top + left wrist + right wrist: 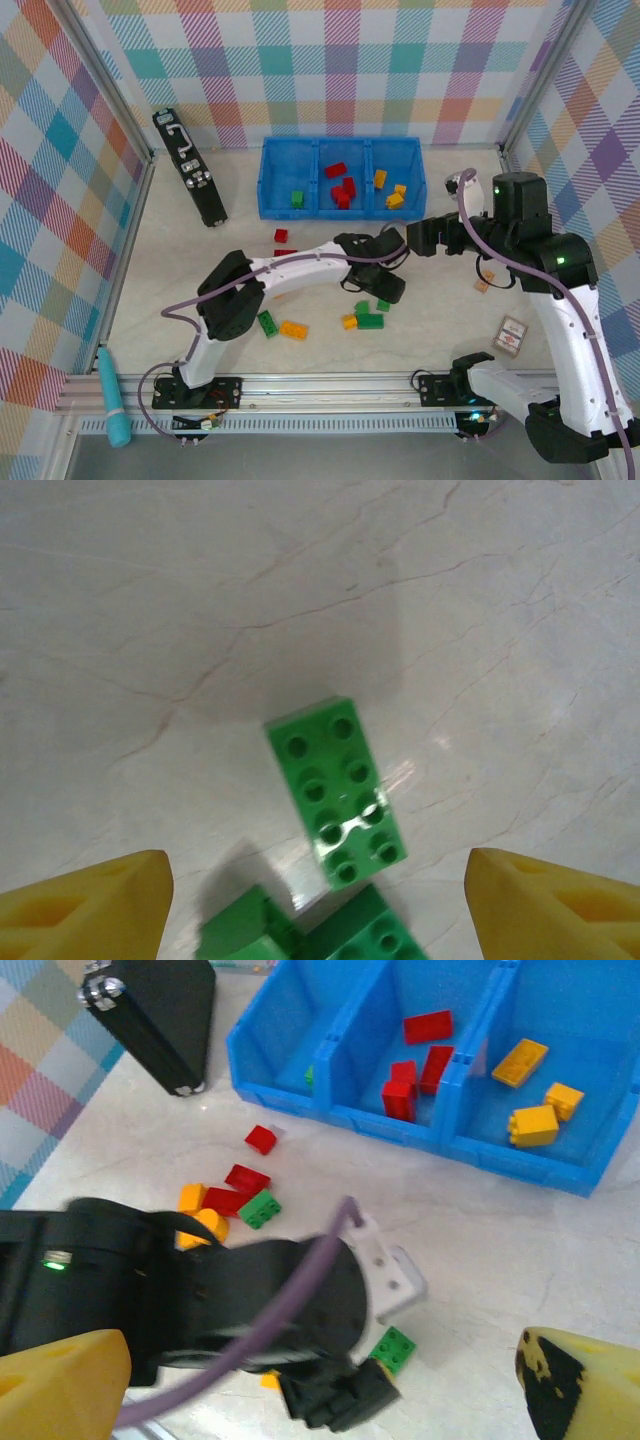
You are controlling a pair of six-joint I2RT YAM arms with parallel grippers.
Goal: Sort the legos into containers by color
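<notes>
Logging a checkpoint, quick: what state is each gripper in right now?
Left gripper: open, fingers either side of a green brick, not gripping it.
Right gripper: open, empty.

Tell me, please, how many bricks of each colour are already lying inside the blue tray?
Green bricks: 1
Red bricks: 4
Yellow bricks: 3
Total: 8

Tray [300, 213] blue. Red bricks [342, 190], green brick [335, 790], yellow-orange bricks [396, 198]. Counter [180, 260] pale, grey-veined marble. Walls [330, 70] pastel plaid. Case [190, 168] black. Teal tool [113, 400].
</notes>
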